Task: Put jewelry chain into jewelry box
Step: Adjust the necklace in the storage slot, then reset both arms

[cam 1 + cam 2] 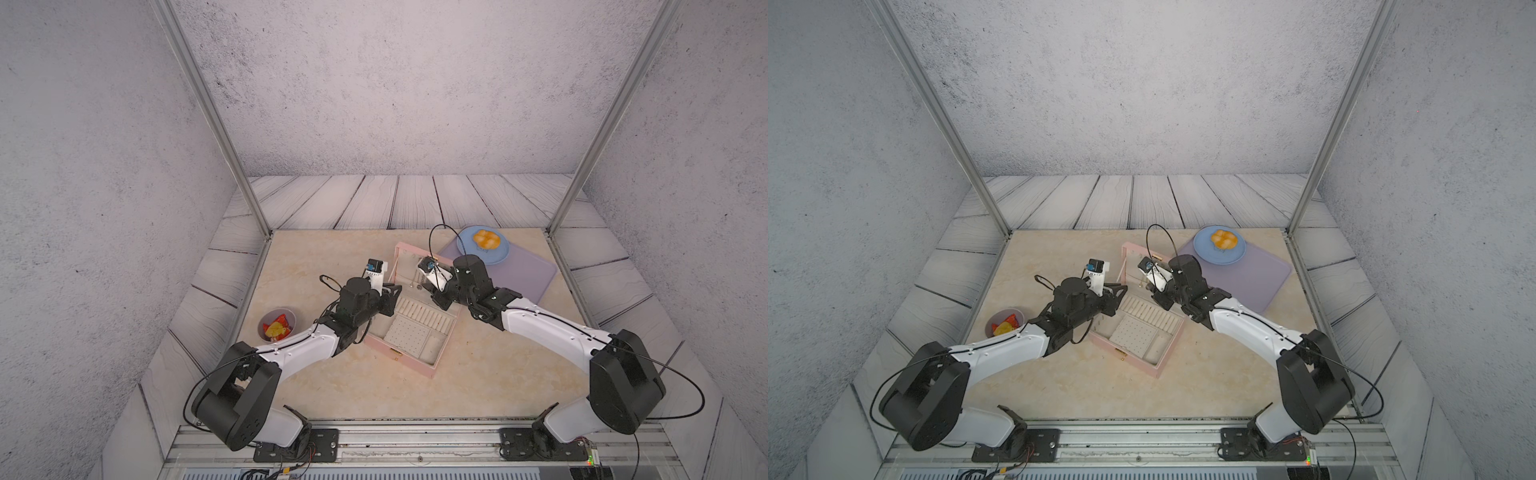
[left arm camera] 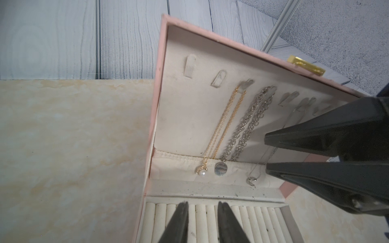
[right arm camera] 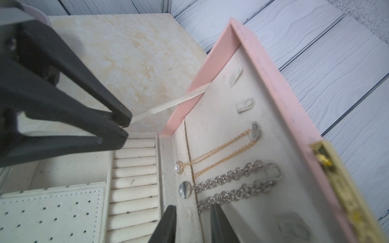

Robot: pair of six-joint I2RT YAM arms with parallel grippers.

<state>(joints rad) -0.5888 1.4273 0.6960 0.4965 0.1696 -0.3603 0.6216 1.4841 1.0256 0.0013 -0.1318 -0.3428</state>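
Note:
The jewelry box (image 1: 400,362) (image 1: 1135,362) lies open mid-table, with its pink lid (image 2: 160,84) (image 3: 210,77) standing upright. The jewelry chain (image 2: 223,126) (image 3: 221,153), thin and gold with a small pearl pendant, hangs from a hook inside the lid. Its pendant rests against the fabric pocket at the lid's foot. My left gripper (image 2: 202,205) (image 3: 126,126) hovers open over the ring rolls and holds nothing. My right gripper (image 3: 193,207) (image 2: 267,154) is open too, just in front of the lid's lower part, close to the chains and empty.
A chunky silver chain (image 2: 250,126) with a round disc hangs beside the gold one, and a thin silver necklace (image 2: 252,178) further along. A blue plate with a bun (image 1: 484,245) sits on a purple mat (image 1: 523,278) at back right. A grey bowl of snacks (image 1: 276,324) stands at left.

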